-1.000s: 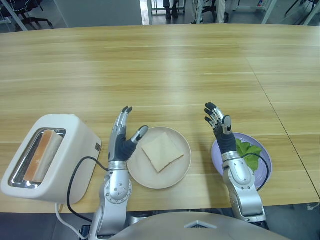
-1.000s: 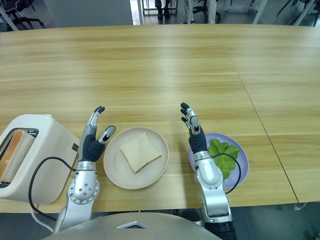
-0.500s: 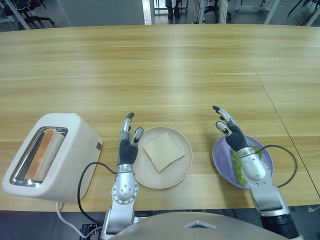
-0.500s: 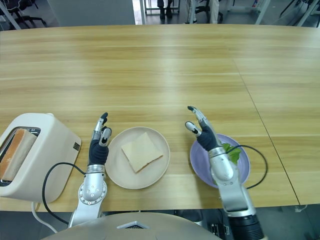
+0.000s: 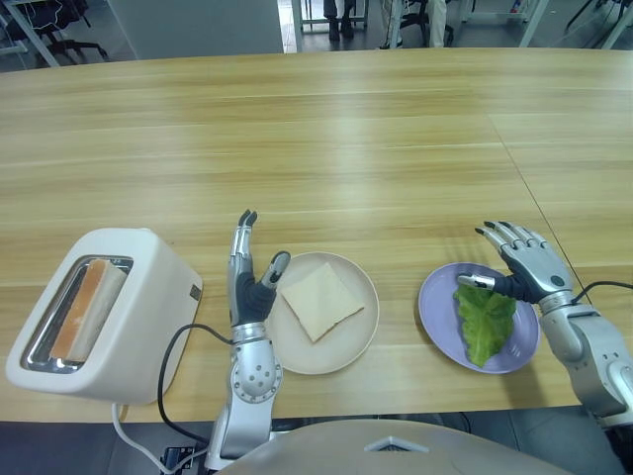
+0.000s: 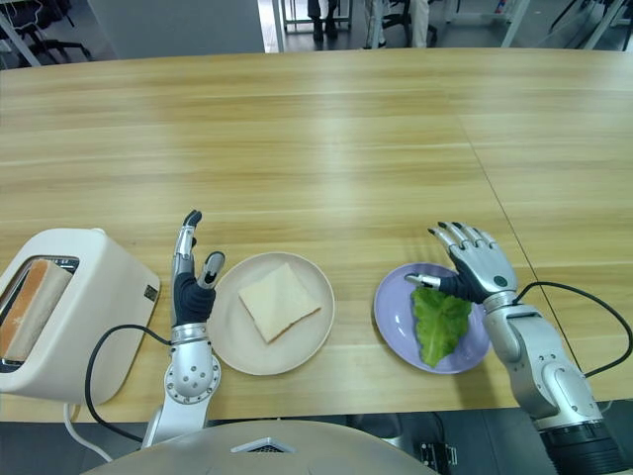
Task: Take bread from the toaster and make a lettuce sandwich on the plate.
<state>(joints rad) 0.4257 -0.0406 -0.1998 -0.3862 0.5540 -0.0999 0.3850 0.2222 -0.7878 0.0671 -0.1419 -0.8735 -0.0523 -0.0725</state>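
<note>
Pale wood is making up the broad table (image 5: pixel 326 148) that is carrying everything. At its near left edge a cream toaster (image 5: pixel 148 287) is sitting, with one browned slice of bread (image 5: pixel 87 309) standing in its open slot, and a white cord (image 5: pixel 173 346) is looping from it down past the table edge. Just to the right of the toaster the left hand (image 5: pixel 249 287) is hovering roughly level, its fingers (image 5: pixel 242 237) pointing forward and held apart, gripping nothing. It is sitting just beside the left rim of a round beige plate (image 5: pixel 315 366). On that plate a single pale bread slice (image 5: pixel 321 300) is lying flat, turned at an angle. To the right, apart from the beige plate, a purple plate (image 5: pixel 440 322) is holding a green lettuce leaf (image 5: pixel 483 322), which is lying lengthwise across its middle. The right hand (image 5: pixel 524 265) is hovering over the far right rim of the purple plate, palm facing down, with its fingers (image 5: pixel 495 235) spread wide and closing on nothing. Its thumb is reaching toward the upper end of the lettuce, though whether it is touching the leaf cannot be told.
</note>
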